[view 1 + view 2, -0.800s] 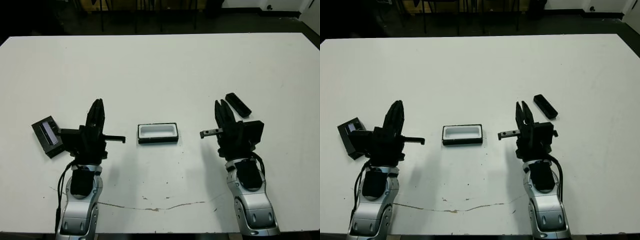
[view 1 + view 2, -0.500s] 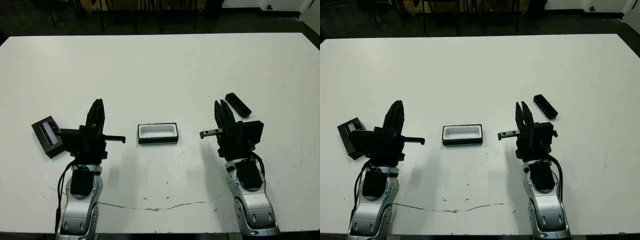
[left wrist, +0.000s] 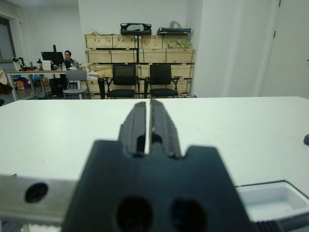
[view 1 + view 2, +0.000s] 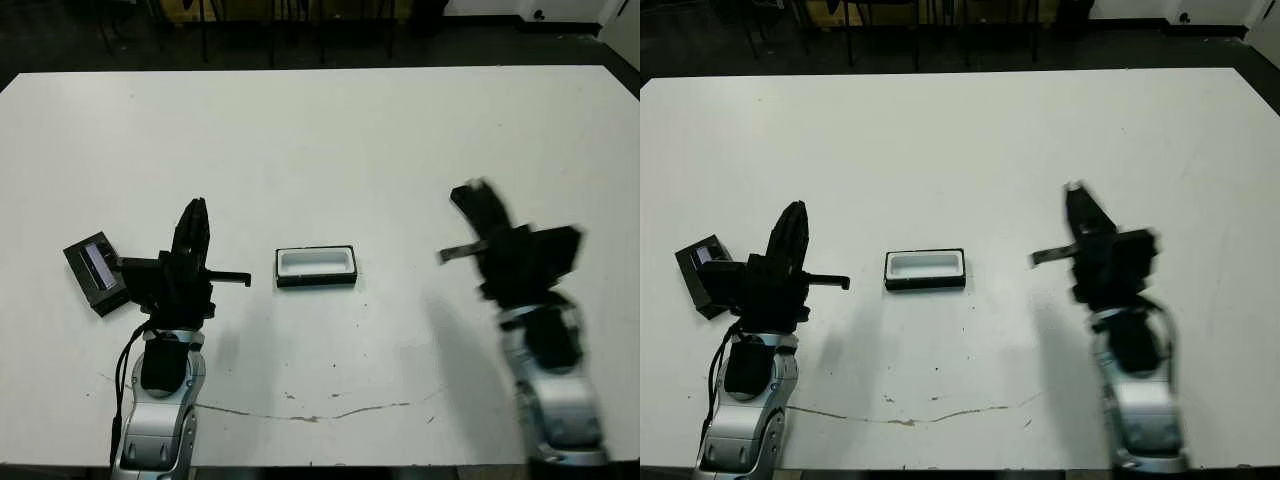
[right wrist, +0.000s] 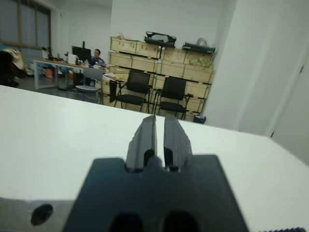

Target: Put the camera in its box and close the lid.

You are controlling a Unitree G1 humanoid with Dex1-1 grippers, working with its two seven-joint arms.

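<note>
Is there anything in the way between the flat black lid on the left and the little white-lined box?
Only the robot's own left gripper, which sits between the lid and the box. Nothing else is visible there.

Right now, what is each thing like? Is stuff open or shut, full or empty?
Box: open, empty, flat on the table.
Lid: off the box, lying stripe up beside the left arm.
Camera: not in the box; hidden behind the blurred right pincer.
Left pincer: shut, holding nothing.
Right pincer: shut, holding nothing.
</note>
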